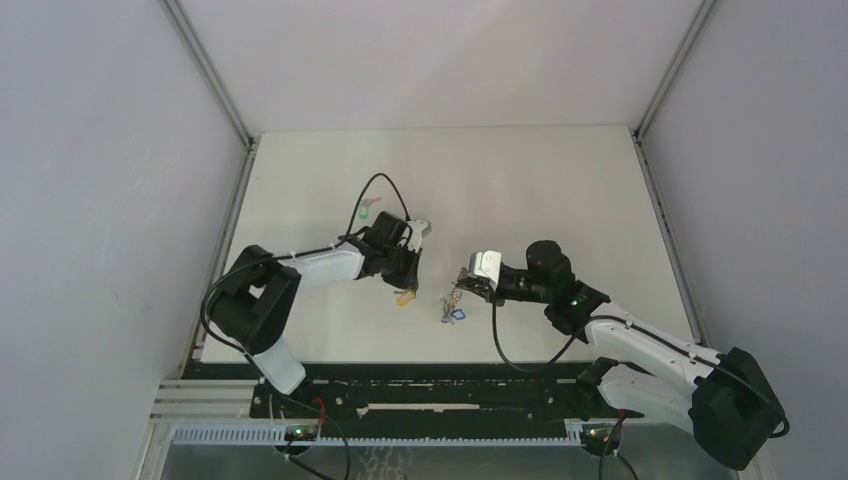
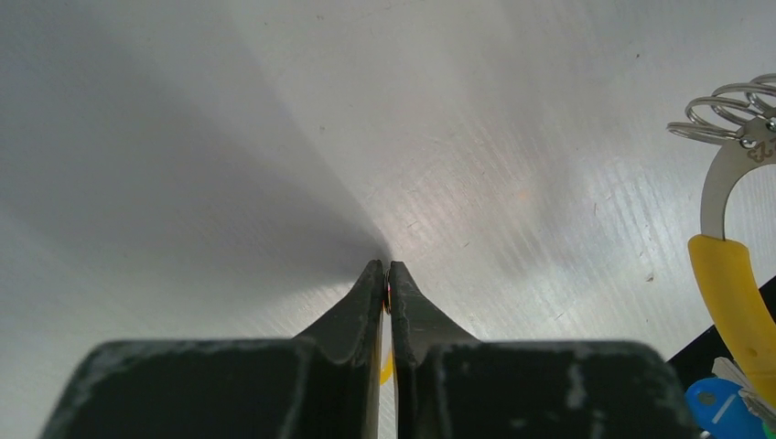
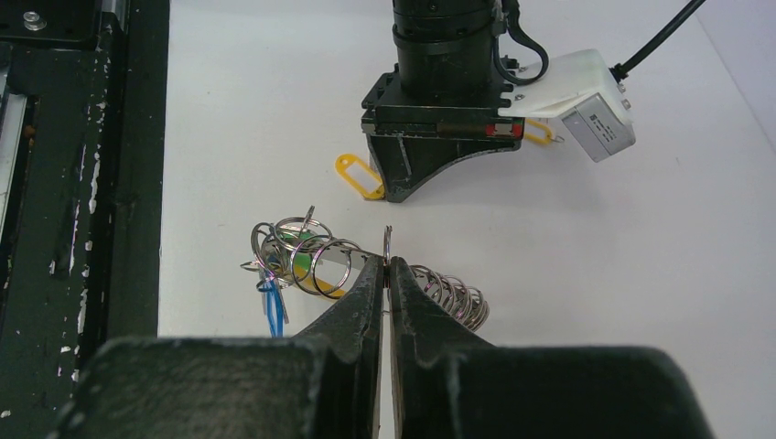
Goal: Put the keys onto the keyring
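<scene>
Though thin — keyring in right claw

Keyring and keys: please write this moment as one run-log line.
left pincer: shut on orange-tag key | right pincer: shut on keyring | green-tag key: lying apart on table

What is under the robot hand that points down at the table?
An orange tag sticks out from under the left gripper and lies on the white table. Its key cannot be seen, because the gripper covers that end.
</scene>
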